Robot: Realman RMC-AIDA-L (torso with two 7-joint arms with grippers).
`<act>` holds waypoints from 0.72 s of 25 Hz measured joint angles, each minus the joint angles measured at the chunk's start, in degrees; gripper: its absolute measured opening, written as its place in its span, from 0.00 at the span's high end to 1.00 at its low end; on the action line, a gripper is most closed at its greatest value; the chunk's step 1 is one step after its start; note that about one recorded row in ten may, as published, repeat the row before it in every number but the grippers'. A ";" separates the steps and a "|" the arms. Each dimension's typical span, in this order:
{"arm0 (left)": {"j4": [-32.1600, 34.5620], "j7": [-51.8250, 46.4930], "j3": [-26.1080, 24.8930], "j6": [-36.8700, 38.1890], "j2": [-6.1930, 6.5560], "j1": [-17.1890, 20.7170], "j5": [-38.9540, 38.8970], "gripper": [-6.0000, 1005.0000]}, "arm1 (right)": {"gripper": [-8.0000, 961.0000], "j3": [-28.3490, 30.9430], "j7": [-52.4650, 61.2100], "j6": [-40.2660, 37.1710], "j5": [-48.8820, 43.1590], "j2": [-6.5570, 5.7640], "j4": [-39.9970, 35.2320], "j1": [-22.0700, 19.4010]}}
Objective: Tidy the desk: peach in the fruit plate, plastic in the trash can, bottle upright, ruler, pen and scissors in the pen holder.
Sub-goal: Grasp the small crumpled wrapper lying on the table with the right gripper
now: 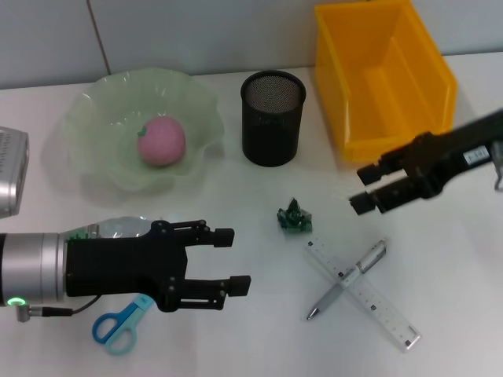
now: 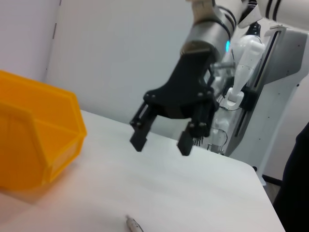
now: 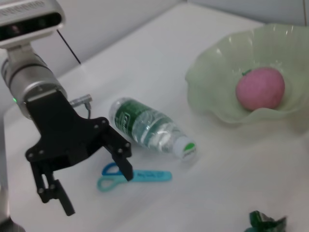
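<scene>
Peach (image 1: 161, 141) in fruit plate (image 1: 102, 161); both claws, left (image 1: 236, 260) and right (image 1: 365, 187), gape empty.

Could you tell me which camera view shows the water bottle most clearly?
The right wrist view: the bottle lies on its side in full sight, beside the left gripper. The head view shows only a sliver behind that gripper; the left wrist view shows none.

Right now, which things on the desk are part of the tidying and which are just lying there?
For tidying: peach in fruit plate, bottle on its side, scissors, plastic scrap, pen, ruler, pen holder, yellow trash can.

Just there: nothing.
</scene>
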 joint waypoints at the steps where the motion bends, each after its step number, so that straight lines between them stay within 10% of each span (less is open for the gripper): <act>1: -0.01 0.24 -0.02 -0.02 -0.01 0.08 -0.17 0.22 | 0.27 -0.40 1.18 -0.02 -1.11 -0.22 0.07 1.24; 18: -0.16 2.59 0.00 -1.02 -0.18 0.34 0.17 0.22 | 0.27 -14.65 9.46 7.17 -11.50 0.48 1.55 12.09</act>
